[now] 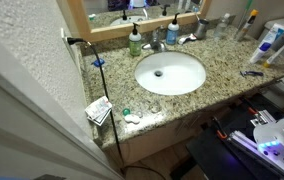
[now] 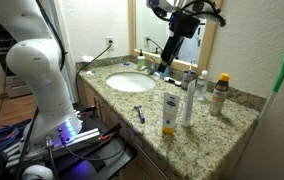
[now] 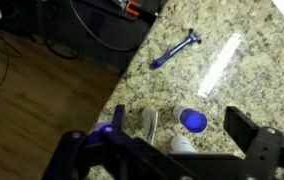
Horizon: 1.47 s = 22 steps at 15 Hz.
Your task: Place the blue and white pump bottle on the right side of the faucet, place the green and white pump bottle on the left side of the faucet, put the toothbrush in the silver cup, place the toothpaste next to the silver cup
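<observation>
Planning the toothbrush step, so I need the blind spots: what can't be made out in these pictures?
- Toothbrush and toothpaste: any lettering too small to read in either exterior view.
- Blue-capped bottle: wrist view, only its top shows; the rest is hidden beneath it.
- Green and white pump bottle, blue and white pump bottle: labels too small to read in an exterior view.

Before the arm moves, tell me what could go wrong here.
1. The open gripper hangs right over the tall bottles; coming straight down could topple them.
2. The blue-handled item lies near the edge of the counter; a sideways sweep might push it off.
3. The blue and white pump bottle stands close beside the faucet, so a wide grasp there may bump the faucet.
</observation>
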### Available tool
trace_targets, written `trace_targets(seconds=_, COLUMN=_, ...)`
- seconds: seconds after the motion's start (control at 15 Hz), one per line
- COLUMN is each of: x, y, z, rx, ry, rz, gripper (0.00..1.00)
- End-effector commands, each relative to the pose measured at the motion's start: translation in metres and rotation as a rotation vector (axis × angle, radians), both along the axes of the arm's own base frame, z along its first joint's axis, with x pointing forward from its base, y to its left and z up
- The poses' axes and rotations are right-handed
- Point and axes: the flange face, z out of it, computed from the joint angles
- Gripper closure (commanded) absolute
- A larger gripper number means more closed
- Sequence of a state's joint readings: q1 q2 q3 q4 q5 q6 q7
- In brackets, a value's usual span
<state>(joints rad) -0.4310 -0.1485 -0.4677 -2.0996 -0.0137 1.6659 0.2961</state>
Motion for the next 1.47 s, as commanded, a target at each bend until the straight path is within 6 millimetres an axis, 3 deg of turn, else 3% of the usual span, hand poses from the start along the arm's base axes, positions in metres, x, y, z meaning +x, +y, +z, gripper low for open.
trace_targets(seconds=0.0, x=-0.013, y=-0.002, z=-0.031, rx=-0.104, ry=-0.019, rz=-0.015, gripper=0.0)
trace_targets(seconds=0.33, x=-0.008, y=0.0, z=-0.079, rx=-0.113, ry=-0.021, rz=-0.044, gripper=0.0)
trace_targets(seconds=0.4, x=-0.009, y=0.0, z=-0.082, rx=-0.102, ry=-0.031, rz=-0.054, gripper=0.0)
trace_targets(seconds=0.47, x=-0.007, y=0.001, z=-0.07, rx=-0.101, ry=-0.02, rz=-0.032, gripper=0.0)
trace_targets(seconds=0.73, x=0.001, y=-0.004, z=-0.087, rx=-0.142, ry=0.006, rz=-0.096, gripper=0.0)
trace_targets(seconds=1.13, x=0.001, y=-0.015, z=-0.098, rx=-0.216, ry=0.043, rz=-0.184, gripper=0.0)
trace_targets(seconds=1.2, x=0.0, y=-0.015, z=-0.099, rx=-0.224, ry=0.046, rz=-0.181, gripper=0.25)
trace_targets(seconds=1.27, x=0.0, y=-0.015, z=-0.099, rx=-0.231, ry=0.051, rz=-0.181, gripper=0.27)
trace_targets(seconds=1.4, x=-0.001, y=-0.015, z=-0.098, rx=-0.243, ry=0.056, rz=-0.182, gripper=0.42)
